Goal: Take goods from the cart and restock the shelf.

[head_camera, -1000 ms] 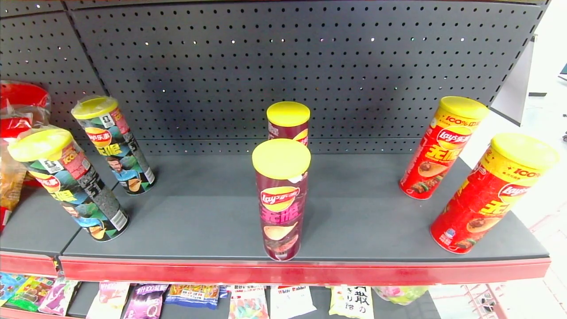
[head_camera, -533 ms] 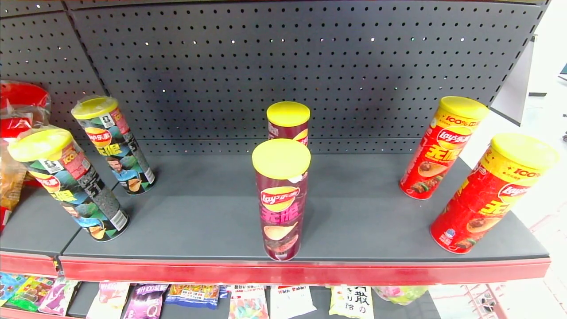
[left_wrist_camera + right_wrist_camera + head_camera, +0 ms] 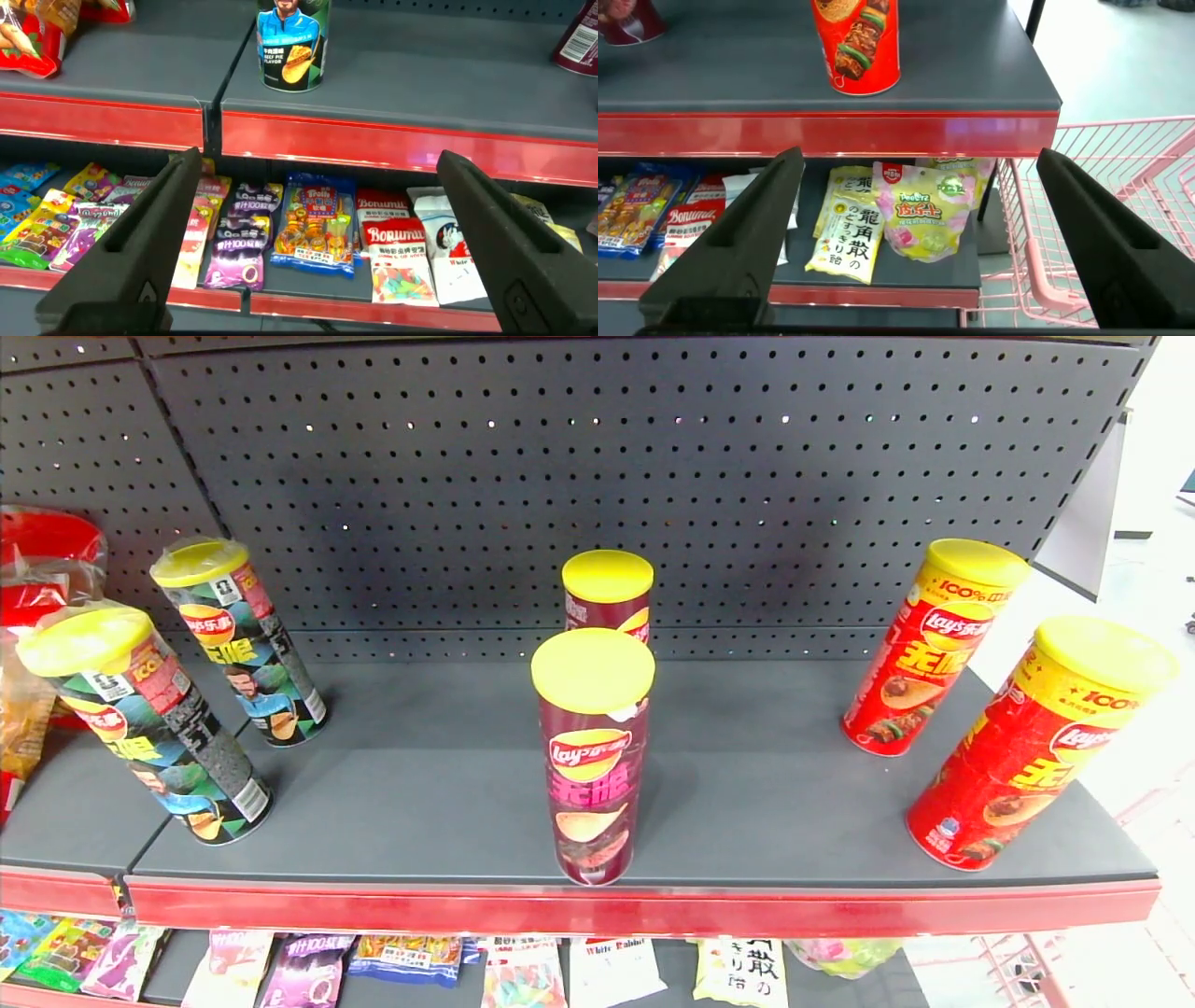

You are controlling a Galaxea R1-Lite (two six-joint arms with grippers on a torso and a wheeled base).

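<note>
On the grey shelf (image 3: 448,803) stand chip cans with yellow lids: two dark patterned ones (image 3: 149,719) at the left, two maroon ones (image 3: 593,756) in the middle, two red ones (image 3: 1036,747) at the right. My left gripper (image 3: 318,243) is open and empty, held in front of the red shelf edge (image 3: 374,145), below a dark can (image 3: 293,42). My right gripper (image 3: 915,233) is open and empty too, in front of the shelf's right end, below a red can (image 3: 859,42). A pink wire cart (image 3: 1102,233) stands at the right.
The lower shelf holds several snack and candy bags (image 3: 313,224), with more of these bags (image 3: 892,215) at its right end. A perforated back panel (image 3: 560,476) closes the shelf behind. Red bagged goods (image 3: 37,579) crowd the far left. Open grey shelf lies between the can groups.
</note>
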